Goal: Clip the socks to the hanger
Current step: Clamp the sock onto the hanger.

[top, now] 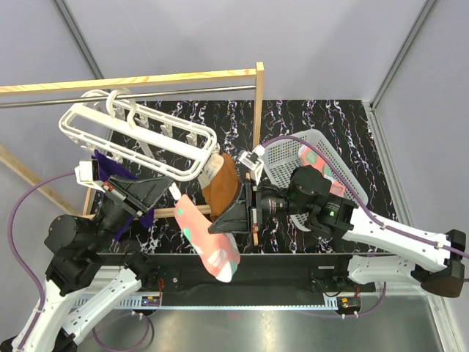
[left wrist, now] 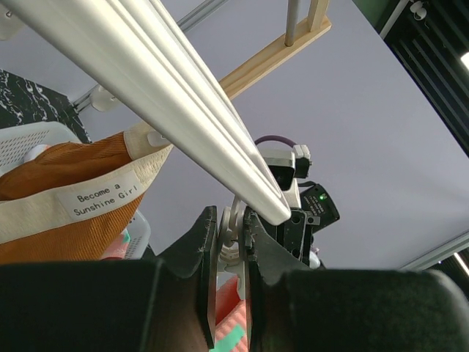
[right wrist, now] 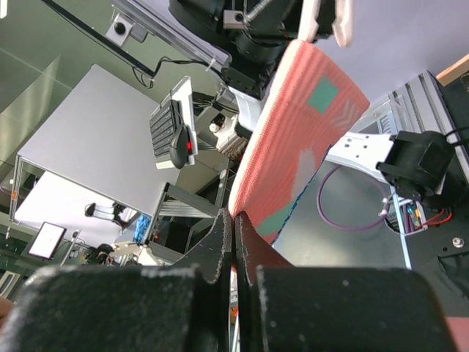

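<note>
**Sock pinched by its edge under the hanger**

Your left gripper is clamped on a white clip, its fingers nearly together with the clip wedged between them. The clip hangs just under the near bars of the hanger, which hooks over the metal rod of the wooden rack at the table's far left.

The sock meets that clip at its top end and slopes down from it toward you, its free end hanging past the table's near edge. From your left wrist you see its coral and teal fabric showing in the slit between the fingers, just below the clip. You cannot tell from any view whether the clip has actually bitten the fabric.

Your right gripper is closed tight on the sock's edge, partway along its length. The fabric runs straight into the seam between the two fingers.

An orange sock hangs just beside the coral one on the right, its white cuff up against the hanger bars. A purple sock hangs at the hanger's left end, behind your left arm. A second sock, coral with teal, lies in the white basket to the right, beside your right arm.
</note>
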Controlling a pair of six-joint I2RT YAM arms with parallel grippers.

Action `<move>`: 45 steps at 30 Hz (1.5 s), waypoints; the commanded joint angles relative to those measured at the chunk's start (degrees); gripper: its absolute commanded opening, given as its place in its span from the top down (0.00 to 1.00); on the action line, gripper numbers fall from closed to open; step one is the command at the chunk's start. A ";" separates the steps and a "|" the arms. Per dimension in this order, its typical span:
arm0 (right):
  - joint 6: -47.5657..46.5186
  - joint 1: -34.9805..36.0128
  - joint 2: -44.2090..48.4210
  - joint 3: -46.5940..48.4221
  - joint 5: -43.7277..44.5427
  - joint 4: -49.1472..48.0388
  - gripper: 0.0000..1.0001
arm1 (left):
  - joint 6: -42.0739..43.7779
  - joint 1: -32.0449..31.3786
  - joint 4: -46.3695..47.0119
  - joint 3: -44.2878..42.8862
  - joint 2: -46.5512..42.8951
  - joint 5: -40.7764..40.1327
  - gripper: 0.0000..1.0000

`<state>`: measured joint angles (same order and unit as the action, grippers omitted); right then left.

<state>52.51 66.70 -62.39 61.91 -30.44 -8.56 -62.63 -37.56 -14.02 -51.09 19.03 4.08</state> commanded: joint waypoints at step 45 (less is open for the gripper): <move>-0.14 0.45 4.38 -1.86 4.60 -3.48 1.00 | -0.74 0.03 3.21 0.73 -3.55 -1.17 1.00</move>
<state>50.92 66.72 -60.23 61.98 -26.00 -7.53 -62.72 -37.56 -13.76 -50.94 17.26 3.88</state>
